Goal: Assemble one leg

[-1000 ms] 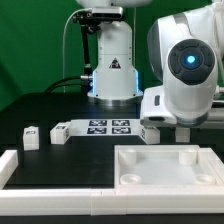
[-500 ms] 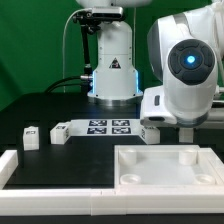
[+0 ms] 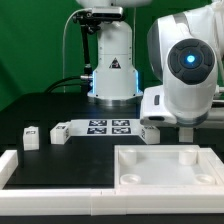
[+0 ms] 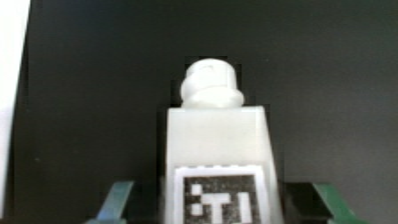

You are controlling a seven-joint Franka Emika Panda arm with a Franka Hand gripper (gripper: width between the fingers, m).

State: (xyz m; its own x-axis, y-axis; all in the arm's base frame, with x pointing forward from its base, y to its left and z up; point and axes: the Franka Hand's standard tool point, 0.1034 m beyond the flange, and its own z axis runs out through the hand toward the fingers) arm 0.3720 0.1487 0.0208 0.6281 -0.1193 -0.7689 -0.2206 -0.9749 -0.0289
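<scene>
Arm unmoved since before — gripper [image 4: 214,205] closed on stubby white plastic tagged leg [image 4: 217,140]; keep squeezing flat sides squarely.

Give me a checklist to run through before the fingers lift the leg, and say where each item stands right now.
1. Leg centred between the fingers: ok.
2. Fingers closed on the leg: ok.
3. Leg's tag readable in the wrist view: not ok, the frame cuts it off.
4. Table around the leg's tip free of other parts: ok.
5. How far down the leg the fingers sit: cannot tell; the arm hides them in the exterior view.
</scene>
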